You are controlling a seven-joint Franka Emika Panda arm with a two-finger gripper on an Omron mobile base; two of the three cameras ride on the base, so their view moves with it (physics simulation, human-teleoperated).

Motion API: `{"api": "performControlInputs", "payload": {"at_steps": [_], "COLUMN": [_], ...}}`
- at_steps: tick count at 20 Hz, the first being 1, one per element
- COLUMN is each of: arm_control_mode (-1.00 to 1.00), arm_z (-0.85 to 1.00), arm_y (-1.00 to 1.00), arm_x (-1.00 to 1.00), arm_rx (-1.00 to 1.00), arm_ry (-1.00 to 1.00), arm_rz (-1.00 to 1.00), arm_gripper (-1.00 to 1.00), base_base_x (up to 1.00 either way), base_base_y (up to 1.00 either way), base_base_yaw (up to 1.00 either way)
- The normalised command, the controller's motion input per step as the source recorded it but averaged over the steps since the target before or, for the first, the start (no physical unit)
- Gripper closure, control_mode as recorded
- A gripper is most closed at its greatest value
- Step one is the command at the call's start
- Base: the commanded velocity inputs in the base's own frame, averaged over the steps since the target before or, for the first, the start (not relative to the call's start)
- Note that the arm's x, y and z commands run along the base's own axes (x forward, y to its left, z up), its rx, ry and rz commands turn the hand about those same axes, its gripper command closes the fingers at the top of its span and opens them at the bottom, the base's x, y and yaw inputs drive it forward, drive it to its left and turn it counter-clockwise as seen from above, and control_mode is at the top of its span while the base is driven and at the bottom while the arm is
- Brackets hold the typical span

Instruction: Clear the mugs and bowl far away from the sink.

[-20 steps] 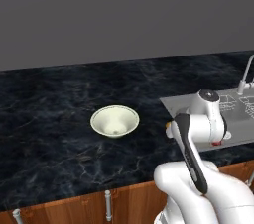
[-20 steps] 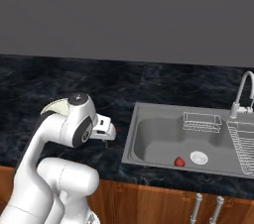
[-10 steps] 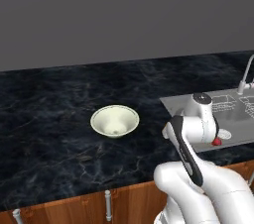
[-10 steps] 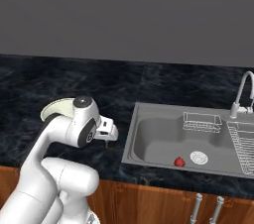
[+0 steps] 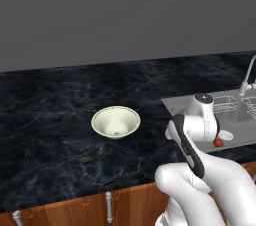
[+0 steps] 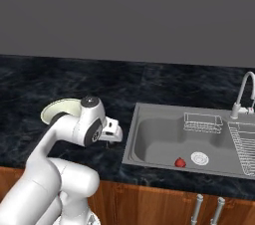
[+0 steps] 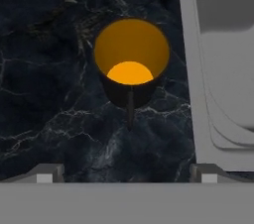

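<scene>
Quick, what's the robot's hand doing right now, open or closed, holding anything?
Hand: open, fingers spread wide, holding nothing; it hangs above the dark mug with the orange inside, which stands on the counter beside the sink.

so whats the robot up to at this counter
The arm's open gripper hangs over a dark mug with an orange inside, which stands upright on the black counter right beside the sink. Nothing is held. The cream bowl sits farther left on the counter.
</scene>
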Motion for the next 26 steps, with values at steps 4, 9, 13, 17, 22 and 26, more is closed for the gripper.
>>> {"api": "performControlInputs", "payload": {"at_steps": [4, 9, 13, 17, 22, 26], "arm_control_mode": [-1.00, -1.00, -1.00, -1.00, -1.00, -1.00], "arm_z": [-0.31, -0.37, -0.24, -0.28, -0.34, -0.40], "arm_y": [0.00, 0.00, 0.00, 0.00, 0.00, 0.00], "arm_x": [0.04, 0.10, 0.15, 0.21, 0.10, 0.04], "arm_rx": [0.00, 0.00, 0.00, 0.00, 0.00, 0.01], "arm_ry": [0.00, 0.00, 0.00, 0.00, 0.00, 0.00], "arm_rz": [0.00, 0.00, 0.00, 0.00, 0.00, 0.00], "arm_gripper": [-1.00, -1.00, -1.00, -1.00, -1.00, -1.00], "base_base_x": [0.00, 0.00, 0.00, 0.00, 0.00, 0.00], "base_base_y": [0.00, 0.00, 0.00, 0.00, 0.00, 0.00], "base_base_yaw": [0.00, 0.00, 0.00, 0.00, 0.00, 0.00]}}
